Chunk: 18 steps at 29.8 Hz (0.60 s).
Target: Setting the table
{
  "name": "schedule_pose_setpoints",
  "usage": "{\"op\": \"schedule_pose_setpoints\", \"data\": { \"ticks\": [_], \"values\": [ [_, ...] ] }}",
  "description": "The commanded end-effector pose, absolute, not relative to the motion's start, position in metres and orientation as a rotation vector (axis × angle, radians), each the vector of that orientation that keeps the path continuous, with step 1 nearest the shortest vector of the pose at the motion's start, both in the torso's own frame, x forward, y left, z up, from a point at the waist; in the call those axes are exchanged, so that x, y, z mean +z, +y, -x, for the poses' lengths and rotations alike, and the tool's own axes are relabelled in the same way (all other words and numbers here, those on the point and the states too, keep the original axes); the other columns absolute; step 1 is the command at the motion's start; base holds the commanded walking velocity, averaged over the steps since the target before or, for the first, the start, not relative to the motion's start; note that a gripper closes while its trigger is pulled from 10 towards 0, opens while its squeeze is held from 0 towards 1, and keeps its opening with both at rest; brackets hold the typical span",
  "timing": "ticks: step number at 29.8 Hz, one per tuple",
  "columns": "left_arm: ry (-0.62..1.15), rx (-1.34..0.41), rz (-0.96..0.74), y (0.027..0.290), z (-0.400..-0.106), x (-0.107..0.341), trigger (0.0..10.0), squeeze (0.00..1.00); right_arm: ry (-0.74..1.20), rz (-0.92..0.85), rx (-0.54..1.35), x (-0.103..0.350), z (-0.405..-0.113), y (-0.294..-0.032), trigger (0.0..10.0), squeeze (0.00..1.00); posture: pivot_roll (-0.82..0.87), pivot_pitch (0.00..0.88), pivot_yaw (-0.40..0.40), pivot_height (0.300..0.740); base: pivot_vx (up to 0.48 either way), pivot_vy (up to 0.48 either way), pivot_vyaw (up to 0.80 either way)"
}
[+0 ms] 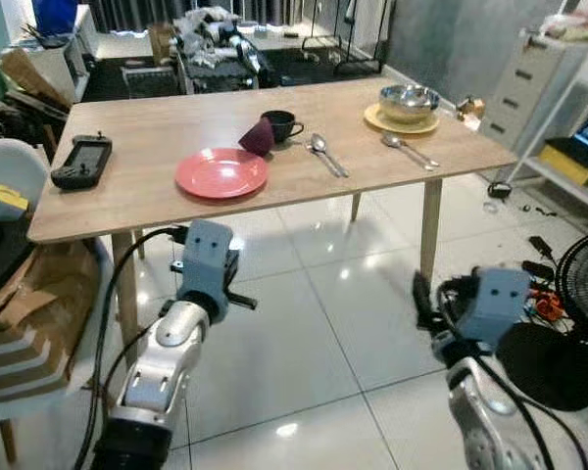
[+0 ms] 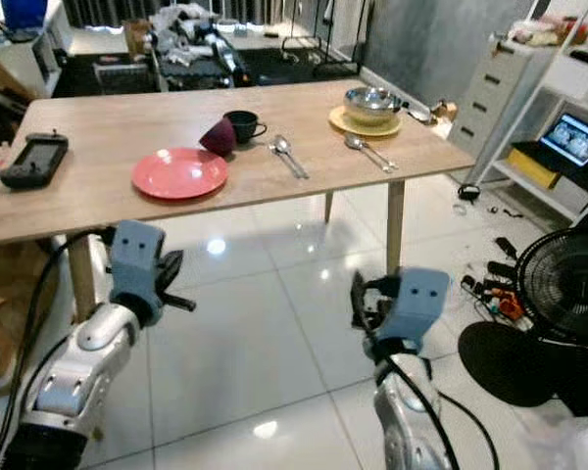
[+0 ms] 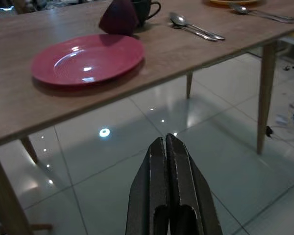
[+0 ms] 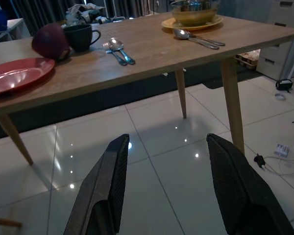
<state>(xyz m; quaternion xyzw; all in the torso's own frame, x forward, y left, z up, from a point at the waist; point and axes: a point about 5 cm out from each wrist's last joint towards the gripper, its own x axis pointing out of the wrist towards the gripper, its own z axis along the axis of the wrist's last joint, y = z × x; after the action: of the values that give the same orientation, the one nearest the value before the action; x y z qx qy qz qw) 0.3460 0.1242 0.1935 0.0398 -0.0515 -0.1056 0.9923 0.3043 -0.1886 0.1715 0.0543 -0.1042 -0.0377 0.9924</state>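
Already the wooden table (image 1: 157,137) looks half laid: a steel bowl (image 1: 409,99) sits on a yellow plate (image 1: 377,117) at two o'clock with a spoon (image 1: 408,149) beside it. The red plate (image 1: 220,172) has its maroon bowl (image 1: 258,136) tipped against the dark cup (image 1: 280,124), cutlery (image 1: 326,155) loose. Left gripper (image 3: 169,166) pressed together, right gripper (image 4: 166,181) spread; both hang below the table edge.

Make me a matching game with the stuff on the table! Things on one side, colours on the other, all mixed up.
Things:
1. plate
2. cup
3. bowl
4. saucer under the bowl

Colours:
A. silver
B. yellow
C. pink-red
D. dark, almost black

Pairs: 1-C, 2-D, 3-A, 4-B
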Motion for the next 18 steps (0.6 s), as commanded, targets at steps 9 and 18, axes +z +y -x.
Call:
{"op": "schedule_pose_setpoints", "data": {
  "ticks": [9,18],
  "values": [
    [-0.097,-0.224,-0.079,0.1208,-0.3445,0.1910,10.0,0.00,-0.200,-0.110,-0.077,0.1685,-0.3020,-0.1905,10.0,0.00,0.11,0.098,0.070,0.740,0.473,0.000,0.00],
    [-0.096,-0.220,-0.079,0.1214,-0.3442,0.1908,10.0,0.00,-0.201,-0.106,-0.060,0.1691,-0.3026,-0.1875,10.0,0.00,0.11,0.098,0.070,0.740,0.472,0.000,0.00]
  ]
}}
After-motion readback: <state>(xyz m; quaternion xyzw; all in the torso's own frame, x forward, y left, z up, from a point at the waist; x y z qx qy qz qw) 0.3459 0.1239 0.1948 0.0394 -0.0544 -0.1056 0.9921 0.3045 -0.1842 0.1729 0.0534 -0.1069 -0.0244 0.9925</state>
